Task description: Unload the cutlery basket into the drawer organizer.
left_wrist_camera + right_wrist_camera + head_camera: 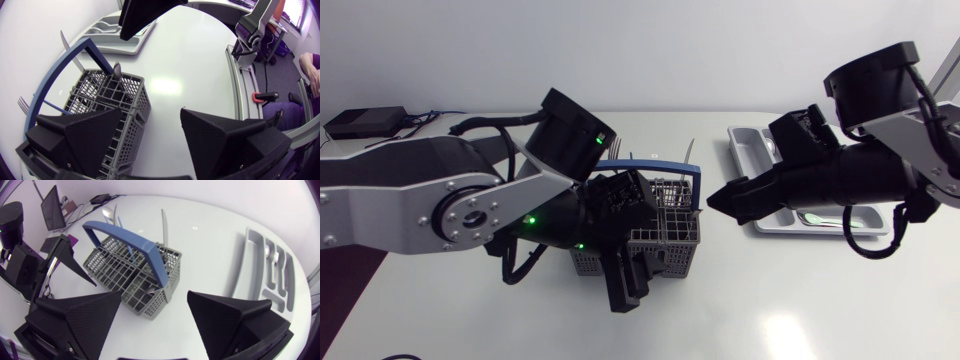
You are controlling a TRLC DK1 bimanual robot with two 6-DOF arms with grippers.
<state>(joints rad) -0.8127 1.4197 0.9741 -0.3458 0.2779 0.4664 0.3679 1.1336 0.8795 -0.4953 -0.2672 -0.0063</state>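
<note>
White table (800, 300), both my arms over it. Grey cutlery basket (665, 240) sits mid-table, its blue handle (145, 245) arched upright. The drawer organizer (745, 135) lies flat, well apart on my right side and partly under my right arm, with some pieces already in it.

Left gripper (150, 112): fingers apart, straddling the basket's near wall, clamped on nothing. Right gripper (155, 294): fingers spread, empty, above the table just short of the basket.

Standing in the basket's far compartments are a knife (70, 52), a fork (22, 105) and a spoon (116, 70), working ends up.

I judge them stiff, light, slick metal and thin, so likely to twist in a pinch. Best taken flat-on across the shank just above the rim, then lifted straight up, clear of the handle.
</note>
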